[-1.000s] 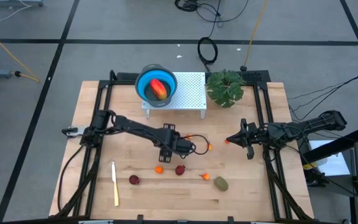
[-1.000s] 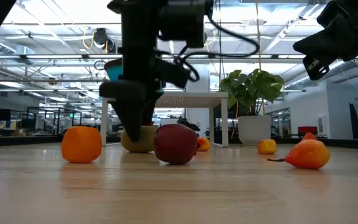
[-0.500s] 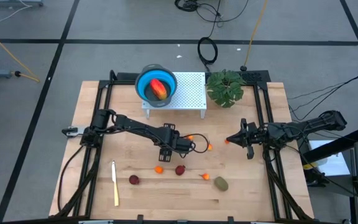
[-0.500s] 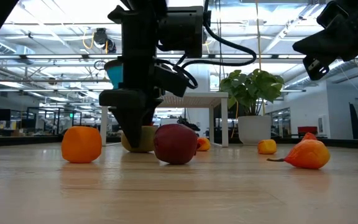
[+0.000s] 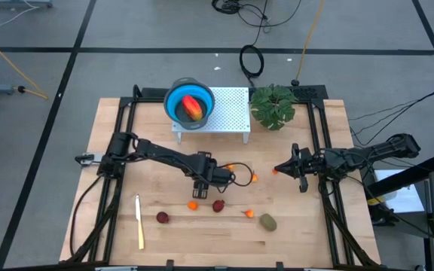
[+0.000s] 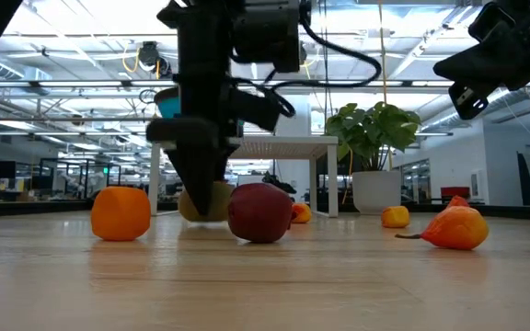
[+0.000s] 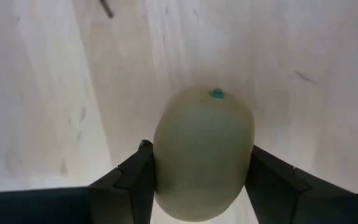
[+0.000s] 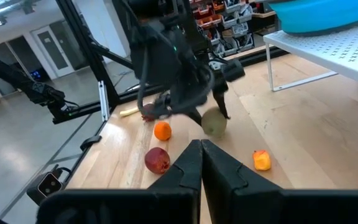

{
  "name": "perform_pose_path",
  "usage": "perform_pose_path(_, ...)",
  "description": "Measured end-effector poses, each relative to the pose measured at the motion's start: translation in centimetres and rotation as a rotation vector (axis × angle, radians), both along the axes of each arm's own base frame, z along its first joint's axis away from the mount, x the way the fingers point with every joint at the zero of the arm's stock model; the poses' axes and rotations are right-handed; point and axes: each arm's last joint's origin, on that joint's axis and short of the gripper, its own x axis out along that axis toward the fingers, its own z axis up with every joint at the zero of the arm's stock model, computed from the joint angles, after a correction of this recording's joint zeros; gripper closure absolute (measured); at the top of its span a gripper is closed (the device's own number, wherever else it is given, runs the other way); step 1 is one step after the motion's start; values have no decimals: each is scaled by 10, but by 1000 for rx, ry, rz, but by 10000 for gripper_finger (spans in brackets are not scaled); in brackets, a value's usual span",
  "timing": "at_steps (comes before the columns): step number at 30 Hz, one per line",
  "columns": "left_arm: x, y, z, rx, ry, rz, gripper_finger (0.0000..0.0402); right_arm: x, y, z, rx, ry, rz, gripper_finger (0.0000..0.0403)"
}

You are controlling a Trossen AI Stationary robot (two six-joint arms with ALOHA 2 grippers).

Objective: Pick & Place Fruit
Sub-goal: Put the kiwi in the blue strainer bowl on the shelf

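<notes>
The left tool (image 7: pixel 199 180) is standing over mid-counter (image 5: pixel 315 233), its fingers (image 7: pixel 132 183) sitting against both flanks of an olive-brown oval fruit (image 7: pixel 202 152) lying there. The right tool (image 5: pixel 277 170) is waiting shut, well apart.

Pale wooden table (image 5: pixel 307 226) with fine matt grain, smooth matt olive oval fruit (image 7: pixel 202 152), glossy dark red ball (image 6: pixel 259 212), white perforated metal stand (image 5: pixel 228 113), smooth blue plastic bowl (image 5: pixel 173 105)

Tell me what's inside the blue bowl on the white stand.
The blue bowl on the white stand holds one oblong red-orange-yellow fruit. Anything beneath that fruit is covered and cannot be seen from above.
</notes>
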Motion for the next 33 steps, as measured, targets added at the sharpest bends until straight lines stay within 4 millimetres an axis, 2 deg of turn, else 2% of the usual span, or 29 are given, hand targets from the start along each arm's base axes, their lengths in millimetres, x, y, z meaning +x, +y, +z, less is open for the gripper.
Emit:
perform_pose_path(6, -9, -1, 40, -39, -90, 15, 203, 0, 0, 0, 1, -1, 1, 403)
perform_pose_path(11, -26, 1, 86, -84, -228, 63, 200, 0, 0, 0, 1, -2, 1, 403)
perform_pose_path(21, -62, 6, 174, -184, -638, 146, 195, 0, 0, 0, 1, -1, 2, 403)
perform_pose_path(29, -80, 14, 219, -256, -920, 223, 195, 0, 0, 0, 1, -1, 2, 403)
perform_pose_path(33, -88, 25, 233, -238, -1029, 348, 195, 0, 0, 0, 0, -1, 2, 403)
